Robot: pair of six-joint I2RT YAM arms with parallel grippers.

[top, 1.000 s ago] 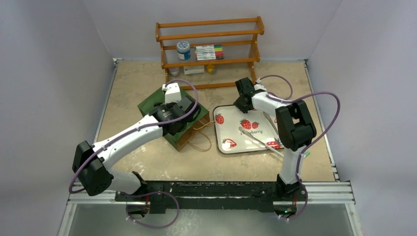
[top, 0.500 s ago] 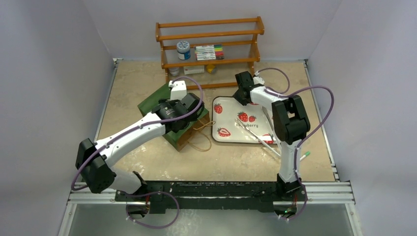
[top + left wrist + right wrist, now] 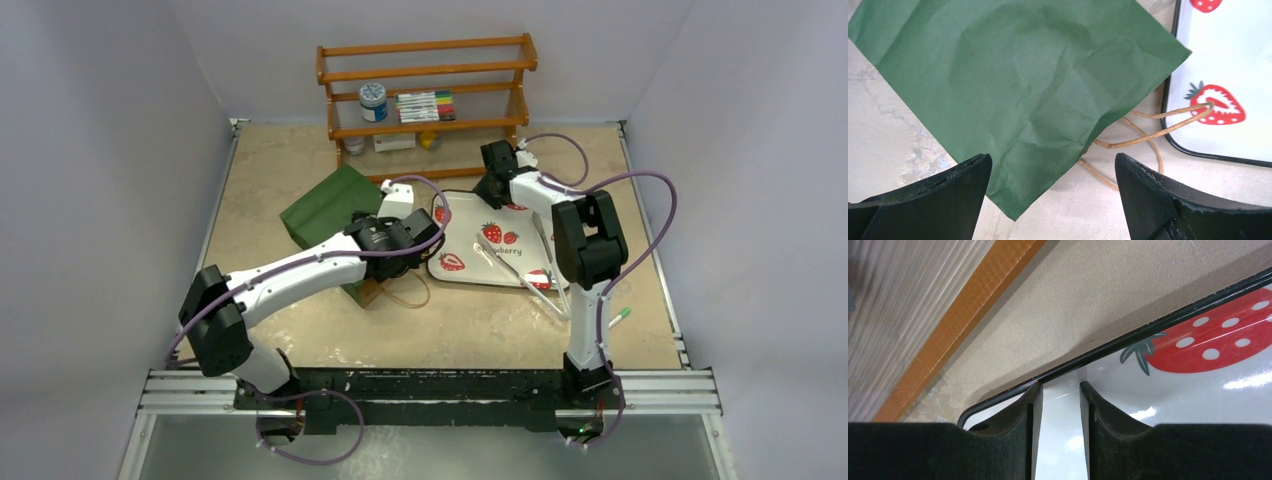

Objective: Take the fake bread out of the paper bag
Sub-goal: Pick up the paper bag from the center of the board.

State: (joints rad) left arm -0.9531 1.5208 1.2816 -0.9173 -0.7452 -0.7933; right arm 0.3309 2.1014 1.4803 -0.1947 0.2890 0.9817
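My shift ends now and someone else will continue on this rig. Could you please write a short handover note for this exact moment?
Left gripper: open, empty, above the mouth end of the paper bag.
Right gripper: at the tray corner nearest the shelf, jaws narrow; whether it grips the rim is unclear.
Things: the bag lies flat on the table, with one handle resting over the tray edge. No bread is in view.
Done: no bread is out yet.
Left: open the bag and take out every piece.
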